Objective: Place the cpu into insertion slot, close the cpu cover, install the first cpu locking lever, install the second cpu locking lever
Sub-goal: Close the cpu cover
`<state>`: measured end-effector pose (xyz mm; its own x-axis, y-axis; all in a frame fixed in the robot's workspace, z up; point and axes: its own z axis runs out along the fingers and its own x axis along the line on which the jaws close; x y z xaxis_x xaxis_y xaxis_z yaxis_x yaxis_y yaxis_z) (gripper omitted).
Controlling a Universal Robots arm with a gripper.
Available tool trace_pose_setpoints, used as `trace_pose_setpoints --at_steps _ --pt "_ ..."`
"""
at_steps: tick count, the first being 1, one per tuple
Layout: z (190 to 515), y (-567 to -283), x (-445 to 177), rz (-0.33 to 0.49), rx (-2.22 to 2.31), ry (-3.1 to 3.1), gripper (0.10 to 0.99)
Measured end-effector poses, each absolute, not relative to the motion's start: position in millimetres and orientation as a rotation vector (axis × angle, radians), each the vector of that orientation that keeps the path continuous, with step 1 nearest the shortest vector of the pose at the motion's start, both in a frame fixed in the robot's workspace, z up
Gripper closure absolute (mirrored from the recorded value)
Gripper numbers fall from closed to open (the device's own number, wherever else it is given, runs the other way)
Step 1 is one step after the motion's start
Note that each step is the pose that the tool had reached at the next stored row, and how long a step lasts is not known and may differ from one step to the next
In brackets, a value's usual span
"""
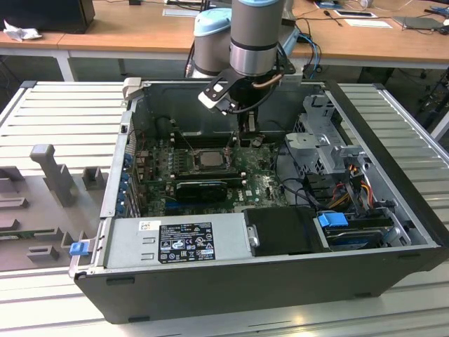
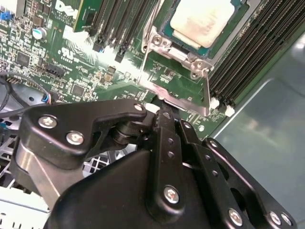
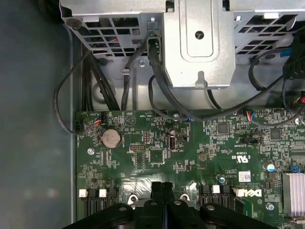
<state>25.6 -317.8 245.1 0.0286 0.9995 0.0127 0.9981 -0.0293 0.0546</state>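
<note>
Cpu (image 2: 202,21) is seen seated (pale top up) on the motherboard (image 2: 95,62). Gripper (image 2: 162,113) is seen pressed together nearby.

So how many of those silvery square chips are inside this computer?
1. The cpu lies on the green board, near the middle of the exterior view. More could be hidden beneath other parts.

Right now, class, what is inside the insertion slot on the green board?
The cpu sits inside the insertion slot, its pale metal top facing up. It covers the slot's centre, so whatever is beneath the chip cannot be seen.
</note>
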Motion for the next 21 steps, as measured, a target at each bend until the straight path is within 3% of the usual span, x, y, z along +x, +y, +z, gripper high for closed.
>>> trace_pose_setpoints --at_steps 21 --pt "244.9 -317.8 12.0 0.073 2.231 2.167 0.980"
